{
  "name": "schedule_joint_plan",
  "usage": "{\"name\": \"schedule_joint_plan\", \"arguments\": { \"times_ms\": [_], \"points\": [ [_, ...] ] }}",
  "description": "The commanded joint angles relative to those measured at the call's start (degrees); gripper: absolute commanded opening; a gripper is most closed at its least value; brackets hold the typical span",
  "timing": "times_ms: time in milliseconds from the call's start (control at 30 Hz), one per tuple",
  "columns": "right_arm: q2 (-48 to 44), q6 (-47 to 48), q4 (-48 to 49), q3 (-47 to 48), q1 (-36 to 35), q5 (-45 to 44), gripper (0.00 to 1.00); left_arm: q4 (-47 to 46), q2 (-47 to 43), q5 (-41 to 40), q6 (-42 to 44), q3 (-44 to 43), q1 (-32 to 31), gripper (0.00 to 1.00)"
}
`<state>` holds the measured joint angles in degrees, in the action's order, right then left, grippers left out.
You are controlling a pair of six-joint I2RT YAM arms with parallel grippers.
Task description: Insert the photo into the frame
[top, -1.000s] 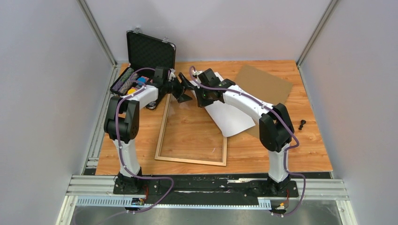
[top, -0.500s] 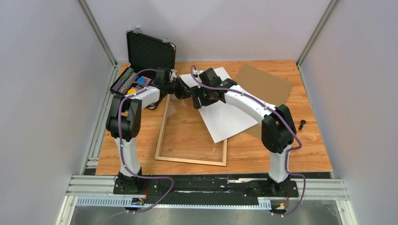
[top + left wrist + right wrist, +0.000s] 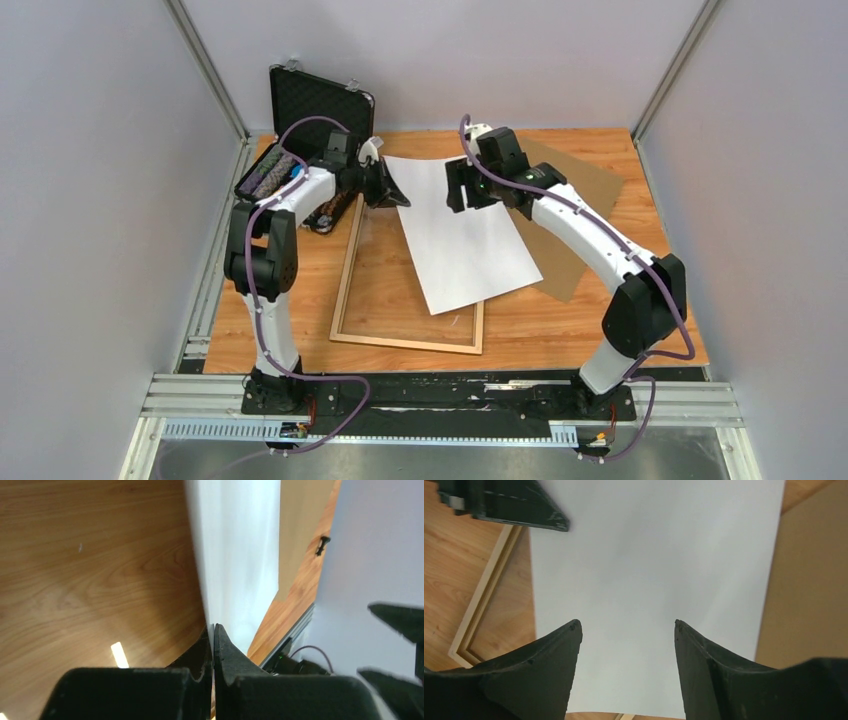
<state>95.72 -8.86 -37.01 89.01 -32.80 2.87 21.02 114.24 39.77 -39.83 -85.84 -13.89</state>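
Black case (image 3: 322, 108) open, coloured items (image 3: 273, 172) inside; white photo (image 3: 460, 235) partly over frame (image 3: 346, 272).

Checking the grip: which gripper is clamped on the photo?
The left gripper, shut on the photo at its edge; the right gripper hovers open above it.

A robot test booth in a lab is seen here. Two robot arms, the left arm (image 3: 262, 250) and the right arm (image 3: 600, 235), are bolted to a metal rail (image 3: 700, 405) at the near edge of a wooden table (image 3: 640, 330), and plain pale walls (image 3: 90, 200) on metal posts (image 3: 205, 65) are set close around them. A black case (image 3: 320, 105) lined with foam is seen standing open near the left gripper (image 3: 398, 198), on its left side.
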Motion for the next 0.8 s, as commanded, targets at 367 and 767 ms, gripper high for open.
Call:
{"name": "schedule_joint_plan", "arguments": {
  "times_ms": [367, 767],
  "points": [
    [-7.0, 3.1, 7.2, -9.8, 2.7, 0.5, 0.67, 36.0, -1.0, -6.1, 43.2, -9.7, 4.3, 0.00],
    [-8.6, 4.1, 8.5, -12.1, 2.7, 1.3, 0.67, 36.7, 4.8, -13.0, 46.4, -18.0, 4.6, 0.00]
  ]
}}
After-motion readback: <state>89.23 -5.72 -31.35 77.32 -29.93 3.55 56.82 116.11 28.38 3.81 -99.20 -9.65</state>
